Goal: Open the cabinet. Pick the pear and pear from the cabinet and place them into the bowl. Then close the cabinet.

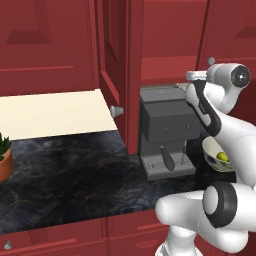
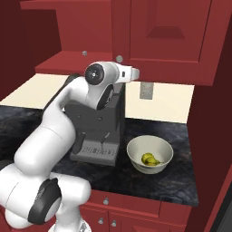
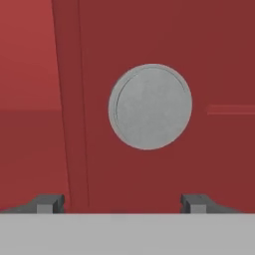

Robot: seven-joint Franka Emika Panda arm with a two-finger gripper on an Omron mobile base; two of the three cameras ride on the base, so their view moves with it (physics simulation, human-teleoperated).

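While its lower links bulk large and white at the near edge, the arm folds up over the dark marbled surface [image 2: 163, 183] and reaches level toward the cabinet [image 2: 167, 41]. Jaws released, set wide; the fingertips [image 3: 50, 203] are short of a round silver knob [image 3: 150, 106] on a red panel door, not touching it. The gripper [image 2: 136, 74] itself is mostly hidden behind the wrist. Near right on the surface sits the bowl [image 2: 150, 154], cream, round, smooth, with a pear [image 2: 151, 159] inside, yellow-green; whether one fruit or two lies there is hard to make out. Left of the bowl stands a boxy grey coffee machine [image 1: 165, 131], partly covered by the arm. One cabinet door [image 1: 112, 75] stands open, seen edge-on.
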